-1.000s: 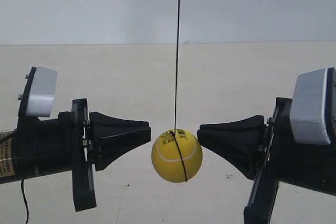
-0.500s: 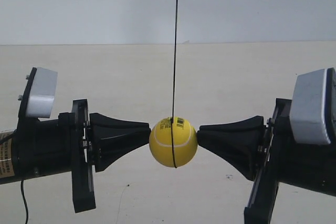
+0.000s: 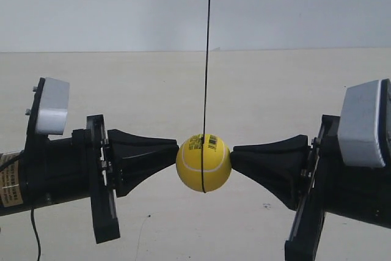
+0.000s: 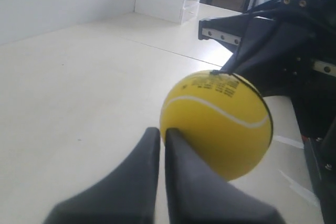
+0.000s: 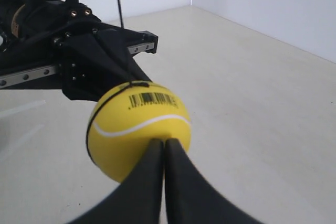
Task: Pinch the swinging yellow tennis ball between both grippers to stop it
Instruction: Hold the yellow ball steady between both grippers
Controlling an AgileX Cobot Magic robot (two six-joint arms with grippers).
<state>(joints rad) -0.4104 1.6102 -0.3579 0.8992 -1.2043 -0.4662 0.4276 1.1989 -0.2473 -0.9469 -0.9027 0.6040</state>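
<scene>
Exterior view: yellow tennis ball (image 3: 203,163) hangs on its black string (image 3: 206,59) above the pale table (image 3: 275,90), squeezed between two cone tips. The gripper at the exterior view's left (image 3: 176,154) touches one side and the gripper at the exterior view's right (image 3: 233,156) touches the other, with no gap visible on either side. A second ago the ball sat lower, with daylight between it and the cone at the view's left. Half a second ago it was up between the tips. Since then the arm at the view's left has edged inward, and the string now runs close to vertical. That reads as the swing arrested and the pinch made; what remains is probably just holding pressure so the smooth ball does not squirt out. Left wrist view: left gripper (image 4: 161,132) has its jaws drawn together, only a thin slit between them, and the tips press on the ball (image 4: 220,124), not around it. The opposing gripper (image 4: 262,40) is behind it. Right wrist view: right gripper (image 5: 164,142) has its jaws closed flat on each other, tips butting the ball (image 5: 139,129) just below the barcode (image 5: 152,99). The other gripper (image 5: 89,61) backs the far side.
</scene>
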